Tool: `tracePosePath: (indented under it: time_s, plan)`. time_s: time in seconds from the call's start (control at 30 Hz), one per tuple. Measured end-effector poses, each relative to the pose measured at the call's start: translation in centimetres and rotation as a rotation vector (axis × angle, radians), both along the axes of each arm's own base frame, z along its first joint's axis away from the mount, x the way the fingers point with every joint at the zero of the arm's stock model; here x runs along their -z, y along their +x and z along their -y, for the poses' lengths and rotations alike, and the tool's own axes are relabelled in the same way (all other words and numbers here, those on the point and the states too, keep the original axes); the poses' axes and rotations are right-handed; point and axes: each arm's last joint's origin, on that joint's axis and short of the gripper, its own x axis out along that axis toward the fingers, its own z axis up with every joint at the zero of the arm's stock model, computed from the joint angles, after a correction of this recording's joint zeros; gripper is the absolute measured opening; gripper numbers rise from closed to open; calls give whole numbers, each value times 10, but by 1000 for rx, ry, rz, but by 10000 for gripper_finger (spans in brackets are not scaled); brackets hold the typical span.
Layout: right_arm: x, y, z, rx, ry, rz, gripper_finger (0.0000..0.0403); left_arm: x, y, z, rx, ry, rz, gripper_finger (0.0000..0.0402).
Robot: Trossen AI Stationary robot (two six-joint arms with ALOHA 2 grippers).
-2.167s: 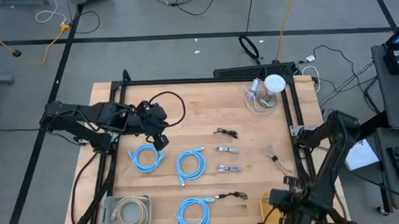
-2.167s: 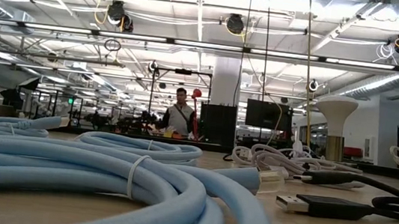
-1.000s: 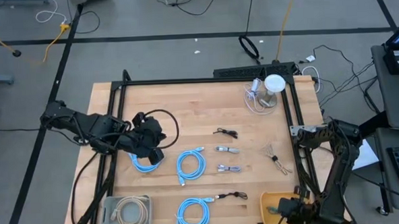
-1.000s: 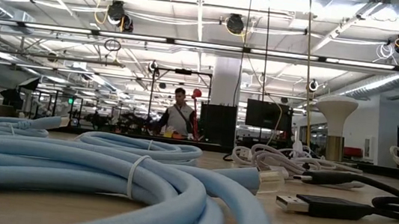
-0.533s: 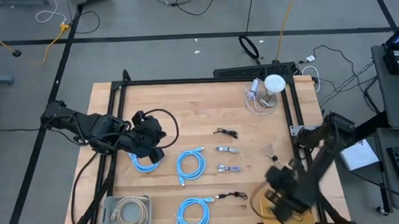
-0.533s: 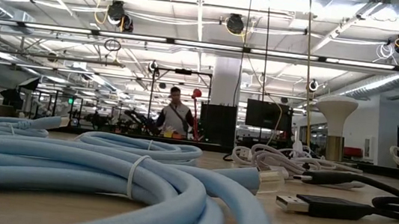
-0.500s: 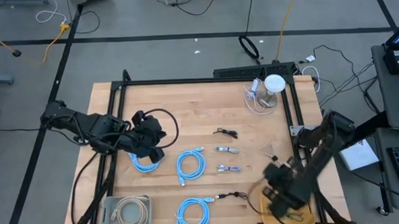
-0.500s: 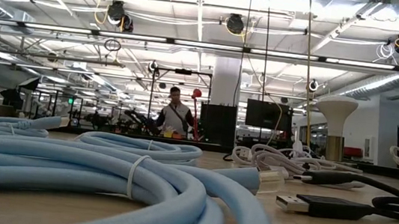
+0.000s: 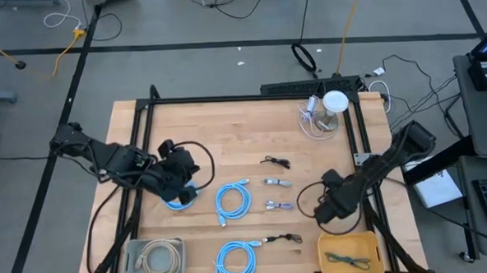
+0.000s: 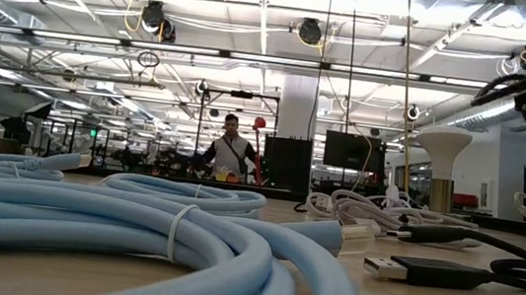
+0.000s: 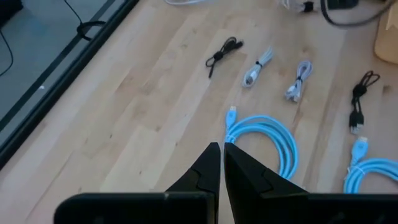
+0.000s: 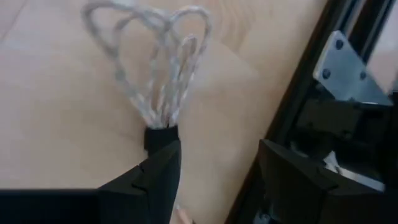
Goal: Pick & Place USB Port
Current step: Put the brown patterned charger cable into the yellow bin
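Right claw (image 12: pixel 217 180) hung spread wide over braided grey cable (image 12: pixel 155 81) near right edge of bench (image 9: pixel 243 128), one finger just beside cable's dark tie. Nothing gripped. Yellow bin (image 9: pixel 351 255) at near right corner held dark cable. Left claw (image 11: pixel 222 163) clenched, empty, above blue cable coil (image 9: pixel 179 201) on left side. Small USB cables (image 9: pixel 277 183) lay mid-bench.

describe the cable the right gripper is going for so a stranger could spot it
Start at the table's right edge, where the right gripper hovers. Directly under it lies a small braided cable, bunched in loops and tied with a black band. Unlike the blue coils mid-table, it is grey, speckled and thin.
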Motion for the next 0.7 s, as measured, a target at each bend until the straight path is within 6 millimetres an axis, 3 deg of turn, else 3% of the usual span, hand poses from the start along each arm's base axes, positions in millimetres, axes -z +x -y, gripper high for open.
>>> tracePosePath:
  time_s: [0.4, 0.53, 0.7]
  plan:
    - [43, -38, 21, 166, 224, 196, 219, 27, -5, 13, -21, -1, -37, 23]
    - [38, -38, 21, 169, 247, 226, 206, 34, -6, 16, -21, -22, -58, 23]
    - [17, -36, 21, 165, 249, 274, 196, 38, -8, 19, -15, -26, -66, 23]
